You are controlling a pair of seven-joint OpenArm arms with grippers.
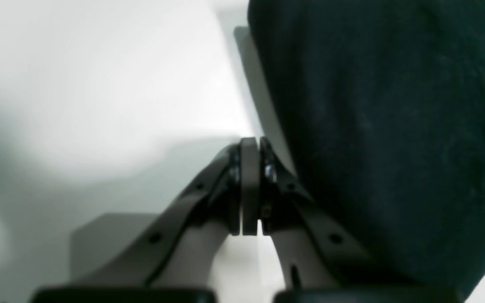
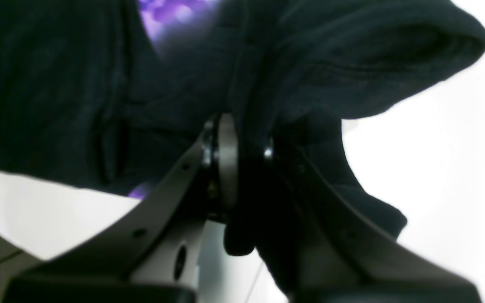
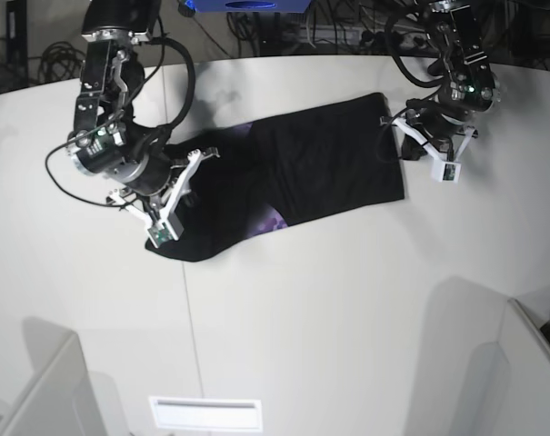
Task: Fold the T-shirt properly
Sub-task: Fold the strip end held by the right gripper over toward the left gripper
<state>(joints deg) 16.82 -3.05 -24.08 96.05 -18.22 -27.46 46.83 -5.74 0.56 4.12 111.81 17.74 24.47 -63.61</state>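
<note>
The black T-shirt (image 3: 320,168) lies stretched across the white table, with a patch of purple print (image 3: 273,218) showing at a fold. My right gripper (image 3: 200,156), on the left of the base view, is shut on a bunched fold of the T-shirt (image 2: 352,63). In the right wrist view (image 2: 246,141) the cloth sits pinched between the fingers, with purple print (image 2: 162,12) above. My left gripper (image 3: 393,123) is beside the middle of the shirt's right edge. In the left wrist view (image 1: 251,145) its fingers are pressed together with no cloth seen between them, and the T-shirt (image 1: 394,126) lies just beside it.
A blue object (image 3: 243,4) and cables (image 3: 347,27) lie beyond the table's back edge. A white slotted plate (image 3: 205,413) sits near the front edge. White panels stand at the lower left (image 3: 38,391) and lower right (image 3: 493,363).
</note>
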